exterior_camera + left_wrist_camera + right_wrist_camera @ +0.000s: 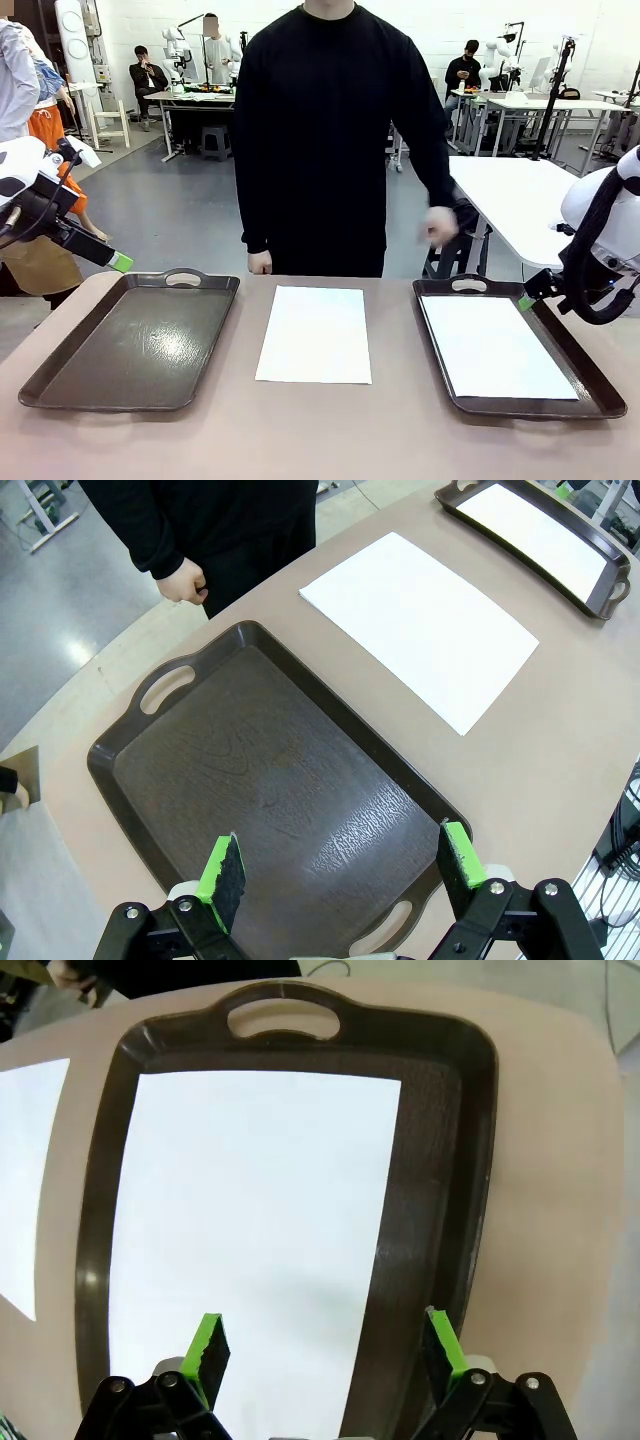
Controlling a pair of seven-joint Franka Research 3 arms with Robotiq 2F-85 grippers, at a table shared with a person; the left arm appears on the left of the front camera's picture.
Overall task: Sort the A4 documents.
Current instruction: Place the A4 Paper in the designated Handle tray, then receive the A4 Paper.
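Paper: one sheet [495, 346] lies flat inside the right tray [530, 408], seemingly sorted there; another sheet [315, 333] sits on the table [320, 430] between the trays, probably next. Left end effector [340, 848], over the bare left tray [130, 345], and right end effector [322, 1322] both hang wide open, empty.

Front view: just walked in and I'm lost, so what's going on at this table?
Paper sorting. One A4 sheet lies in the right tray, with the right gripper open above it. A second sheet lies on the table between the trays. The left gripper hovers open over the left tray. The person stands at the far side, touching nothing.
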